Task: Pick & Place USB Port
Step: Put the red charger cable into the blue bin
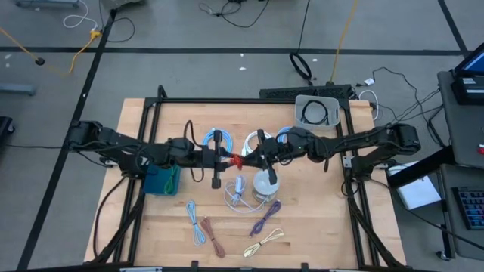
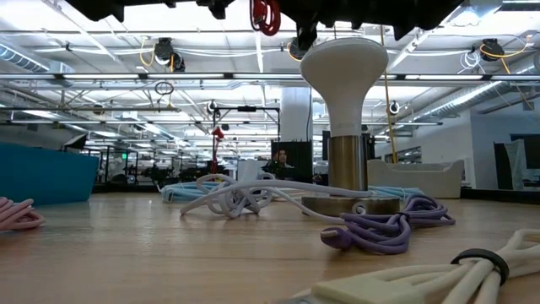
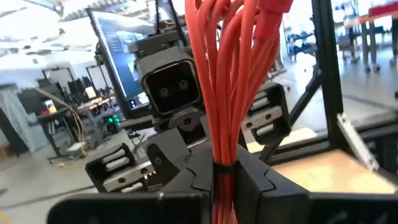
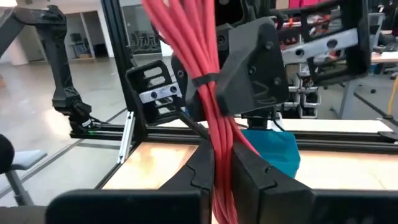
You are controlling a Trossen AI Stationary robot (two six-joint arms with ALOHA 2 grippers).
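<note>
No writing legible. Bundled red cable (image 1: 234,160) was gripped above the wooden desk (image 1: 318,227) by left claw (image 3: 224,177) and right claw (image 4: 222,168), both clenched.

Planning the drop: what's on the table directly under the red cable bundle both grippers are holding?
Both grippers, left and right, clamp the red cable bundle above the table. Below lie a white cable and the white lamp; the spot straight under is hidden.

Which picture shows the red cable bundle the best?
The left wrist view: the red cable bundle fills it, clamped in the left gripper. The right wrist view shows it too; the high view, a speck; the low view, a loop.
</note>
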